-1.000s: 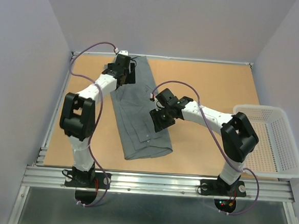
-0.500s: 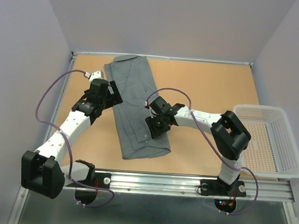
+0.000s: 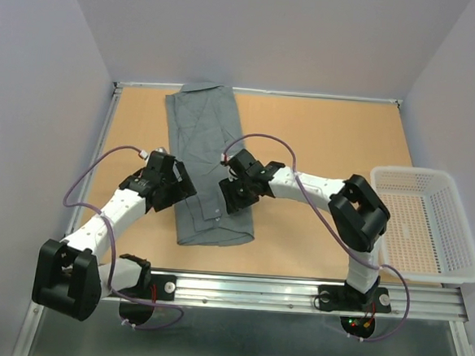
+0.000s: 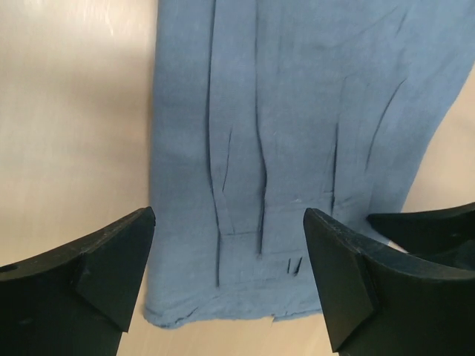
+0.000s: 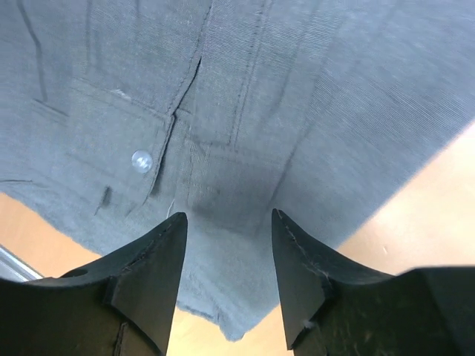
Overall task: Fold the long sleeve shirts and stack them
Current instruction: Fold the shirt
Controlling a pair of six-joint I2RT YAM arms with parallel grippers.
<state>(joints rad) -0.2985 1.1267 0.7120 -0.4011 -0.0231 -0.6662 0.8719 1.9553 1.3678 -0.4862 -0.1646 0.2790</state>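
Note:
One grey long sleeve shirt (image 3: pixel 203 143) lies on the table as a long narrow strip, collar at the far edge and hem toward me. My left gripper (image 3: pixel 174 187) is at the strip's left edge near the hem, wide open; in the left wrist view (image 4: pixel 228 219) the shirt (image 4: pixel 297 111) and its hem lie flat under it. My right gripper (image 3: pixel 235 196) is over the right edge. In the right wrist view (image 5: pixel 228 219) its jaws stand partly open with flat cloth (image 5: pixel 297 89) between them, near a pale button (image 5: pixel 141 159).
A white mesh basket (image 3: pixel 409 171) stands at the table's right edge. Bare tan tabletop (image 3: pixel 330 136) lies on both sides of the shirt. A metal rail (image 3: pixel 254 289) runs along the near edge, and grey walls enclose the far and side edges.
My left arm swung from the collar end back to the shirt's near left edge. My right gripper shifted left, and the shirt's hem slid left with it.

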